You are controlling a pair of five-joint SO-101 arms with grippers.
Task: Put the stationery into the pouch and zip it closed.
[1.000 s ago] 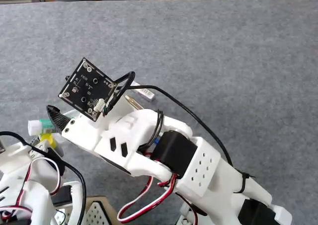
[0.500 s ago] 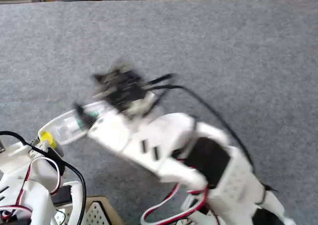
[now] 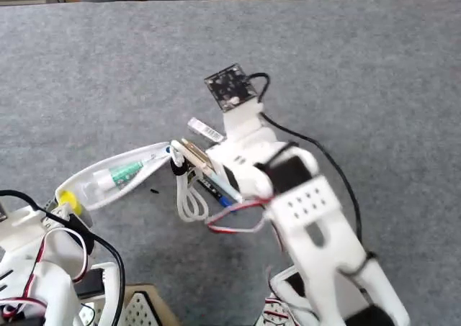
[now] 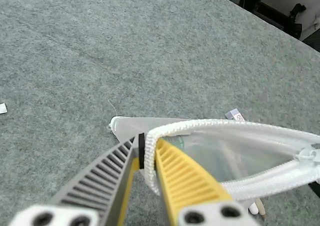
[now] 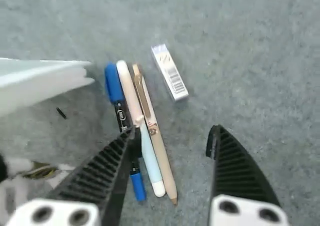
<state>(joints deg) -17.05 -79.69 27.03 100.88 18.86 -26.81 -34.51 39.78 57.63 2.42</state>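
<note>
Left wrist view has the left claw (image 4: 141, 147) pinched shut on the white rim of the pouch (image 4: 225, 153), at the end far from the zip pull (image 4: 306, 154). That grip lifts the rim and props the mouth open. It probably also anchors one end, so things can slide in and the zip can later be drawn against a fixed point. Something with a green label (image 3: 119, 175) lies inside, just past the claw's tips; it may be a glue stick, but the clear wall makes that hard to tell. The right claw (image 5: 172, 133) hangs over the table with its jaws spread wide, gripping nothing. Three pens (image 5: 142, 111) lie side by side and touching, mostly under one of its fingers rather than centred in the gap. A small box (image 5: 170, 79) sits just beyond the tips. The pens lie lengthwise between the jaws, so closing would squeeze across them, which suits a pick. The pouch mouth is just beside them, so the carry should be short.
</note>
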